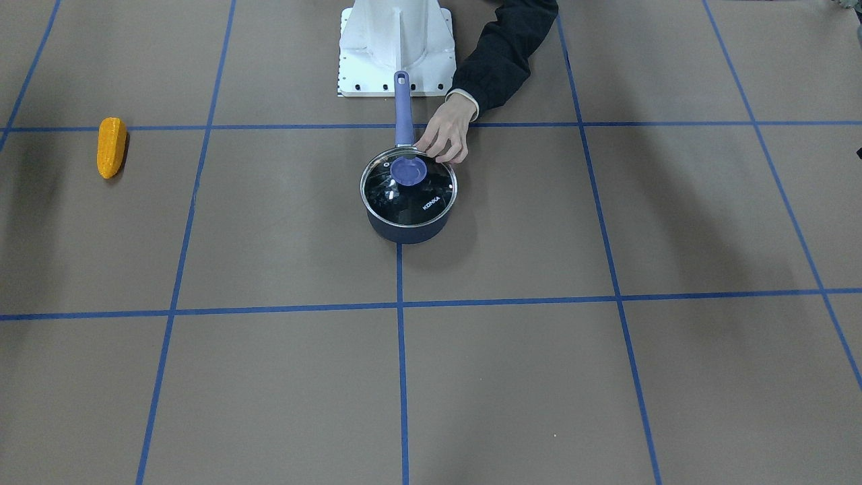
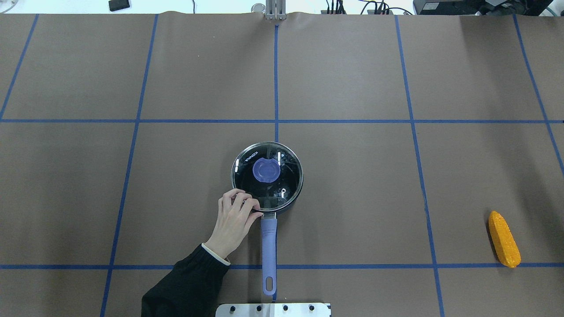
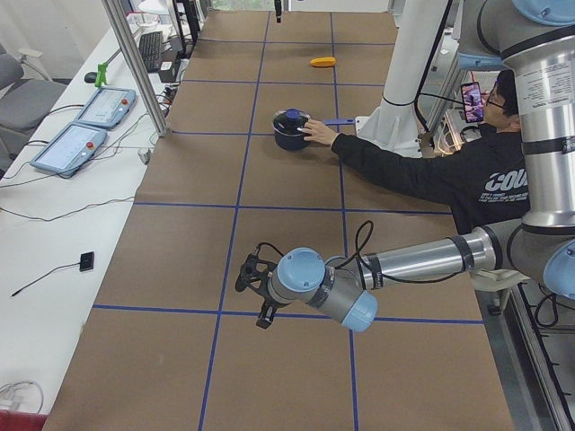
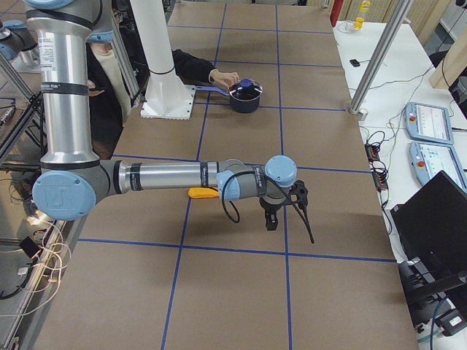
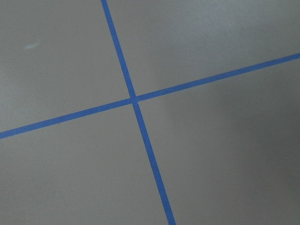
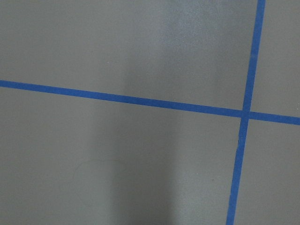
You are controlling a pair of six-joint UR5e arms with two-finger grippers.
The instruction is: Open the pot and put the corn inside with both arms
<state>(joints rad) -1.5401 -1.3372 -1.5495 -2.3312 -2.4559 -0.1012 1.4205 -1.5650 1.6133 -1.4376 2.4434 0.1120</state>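
The dark navy pot [image 1: 408, 229] stands mid-table with its purple-blue handle [image 2: 269, 246] pointing at the robot base. The glass lid [image 2: 282, 187] with a blue knob [image 2: 266, 170] is on it. The corn [image 1: 111, 147] lies flat far off on the robot's right side, and also shows in the overhead view [image 2: 503, 238]. My left gripper [image 3: 267, 312] and right gripper [image 4: 271, 217] hang over bare table at opposite ends, far from the pot and showing only in the side views. They are both open. Both wrist views show only the table.
A person's hand [image 2: 233, 220] in a black sleeve touches the lid's rim beside the handle. The white base plate [image 1: 396, 47] is just behind the handle. Blue tape lines cross the brown table. Pendants and cables lie on the side benches.
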